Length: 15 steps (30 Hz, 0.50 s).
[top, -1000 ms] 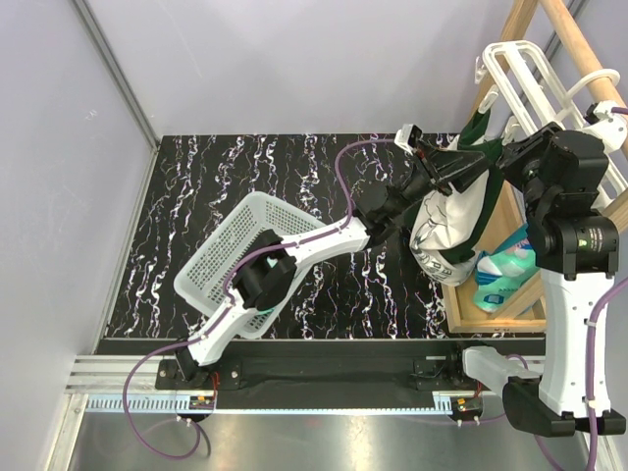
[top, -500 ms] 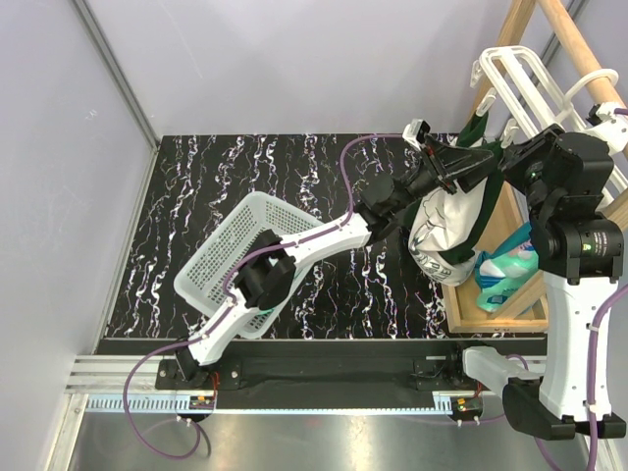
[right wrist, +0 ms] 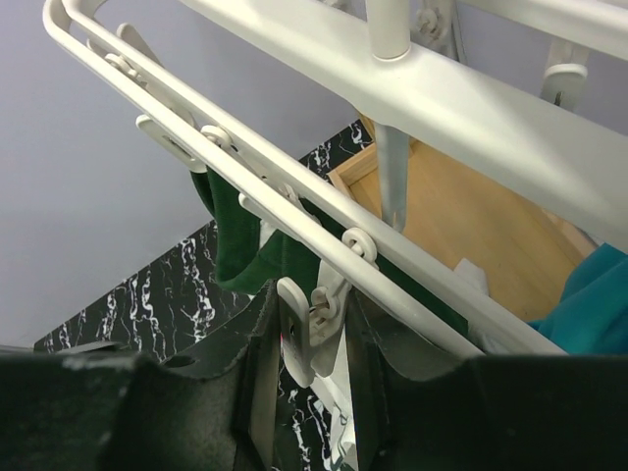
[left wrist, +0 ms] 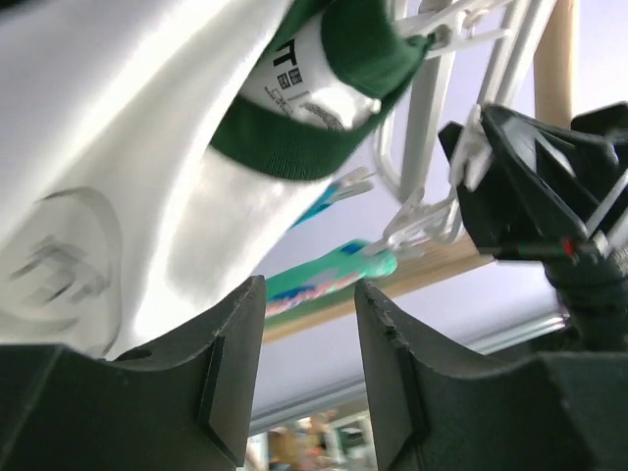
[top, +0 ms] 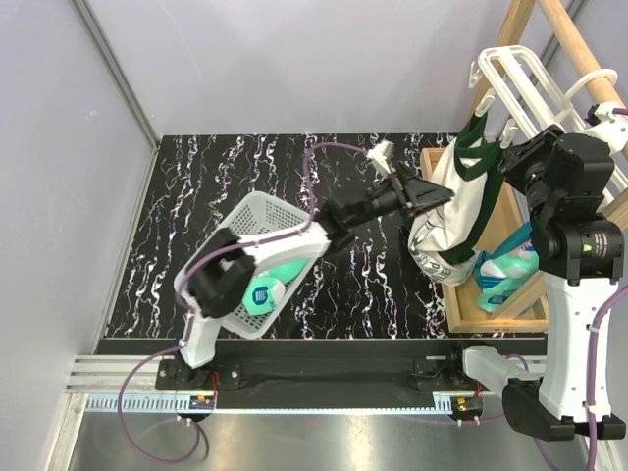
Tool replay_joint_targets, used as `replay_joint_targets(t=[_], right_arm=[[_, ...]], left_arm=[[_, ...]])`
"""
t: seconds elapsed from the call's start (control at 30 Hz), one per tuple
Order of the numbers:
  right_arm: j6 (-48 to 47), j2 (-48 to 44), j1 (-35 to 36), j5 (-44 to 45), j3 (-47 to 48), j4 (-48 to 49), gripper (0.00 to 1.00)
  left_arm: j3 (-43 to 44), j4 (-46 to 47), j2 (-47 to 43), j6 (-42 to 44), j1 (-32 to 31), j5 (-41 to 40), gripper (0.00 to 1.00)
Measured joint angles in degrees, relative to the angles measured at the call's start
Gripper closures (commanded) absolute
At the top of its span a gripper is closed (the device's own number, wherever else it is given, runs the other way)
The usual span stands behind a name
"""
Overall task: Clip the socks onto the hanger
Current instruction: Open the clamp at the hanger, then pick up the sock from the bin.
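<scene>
The hanger [top: 525, 71] hangs from the rack [top: 579, 44] over the far right corner of the desk [top: 177, 196], with a white, green-banded cloth [top: 446, 211] already clipped to it. The right tool [right wrist: 306, 329] is clenched on a clip [right wrist: 297, 343] under the hanger's outer bar. Judged from the wrist view, it pinches the clip so that the mouth can take a sock. The left tool [top: 424, 193] is released and empty, just beside the hung cloth. One sock [top: 265, 292] lies in the basket [top: 221, 250] near the near left corner. More socks [top: 505, 267] hang from the hanger above the rack's base at the right edge. Step in hand, as judged: fetch the next sock. Lower the left tool into the basket and grasp the sock at its cuff, so that a short edge stands free. Carry it clear of the hung cloth. Feed the free edge fully into the clip mouth. Hold the right tool steady until the edge is seated, then release it first. Risk: a swinging hanger moves the clip off line.
</scene>
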Motion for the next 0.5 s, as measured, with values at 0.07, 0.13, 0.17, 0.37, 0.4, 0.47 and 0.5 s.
replay_joint_targets(t=[0.07,0.13,0.17,0.37,0.4,0.47,0.5], right_arm=[[-0.4,0.0,-0.1,0.0,-0.3,0.0,1.0],[-0.9,0.1,-0.2,0.0,-0.4,0.0,1.0],[-1.1,0.1,-0.2,0.0,-0.4,0.0,1.0],[-1.6,0.2,-0.2,-0.1,-0.5,0.0,1.0],[-1.6,0.2,-0.2,-0.1,-0.5,0.0,1.0],[-1.7,0.2,-0.2,-0.2,-0.6,0.0,1.0],[-1.8,0.3,-0.2,-0.2,-0.6,0.0,1.0]], left_arm=[[-6.0,-3.0,-6.3,4.8,1.6,0.1,0.54],[-11.5,-8.4,-13.7,11.6,3.3,-0.1,0.53],[-13.6,-12.3,-17.6,15.2,4.2,-0.6,0.52],[-19.9,-40.3,-40.6,40.2,6.7,-14.1,0.47],[-20.2,-44.5,-43.4,43.5,7.3,-16.6,0.47],[-21.4,-52.5,-47.6,48.8,9.3,-20.6,0.46],[-22.9,-55.5,-49.1,51.1,10.9,-22.2,0.46]])
